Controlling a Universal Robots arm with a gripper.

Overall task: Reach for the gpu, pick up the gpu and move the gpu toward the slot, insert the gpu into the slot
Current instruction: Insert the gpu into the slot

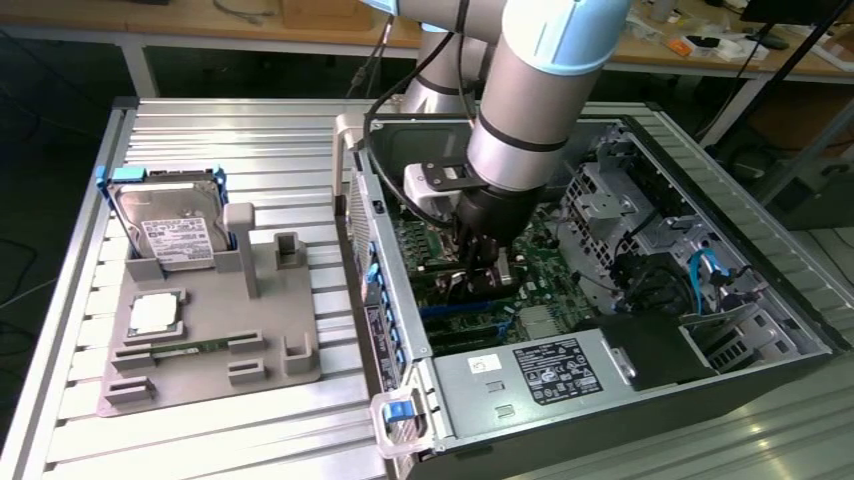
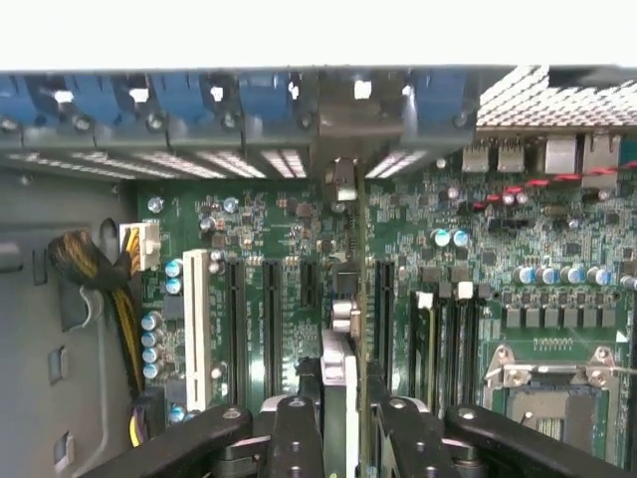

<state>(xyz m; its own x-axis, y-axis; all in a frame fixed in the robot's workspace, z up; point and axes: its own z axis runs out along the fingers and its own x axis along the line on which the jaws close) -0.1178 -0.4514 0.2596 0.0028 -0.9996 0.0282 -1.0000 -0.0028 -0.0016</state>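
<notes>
1. gpu (image 2: pixel 339 373) seen edge-on in the wrist view, standing upright between the two dark fingers (image 2: pixel 296 438) of the hand (image 2: pixel 343 438), over the long expansion slots (image 2: pixel 271 319) of the green motherboard (image 2: pixel 557 289).
2. hand partly closed, gripping the gpu from both sides.
3. in the exterior view, hand (image 1: pixel 481 268) down inside the open computer case (image 1: pixel 747 180), near the case wall that faces the exterior view's left; card itself hard to make out there.
4. cannot tell whether the card's lower edge already sits in a slot or hangs just above.
5. grey fixture tray (image 1: pixel 214 340) on the ribbed metal surface (image 1: pixel 240 130), toward the surface's edge at the exterior view's left, carrying a hard drive (image 1: pixel 174 225) stood upright and a small memory stick (image 1: pixel 187 349) standing on its long edge.
</notes>
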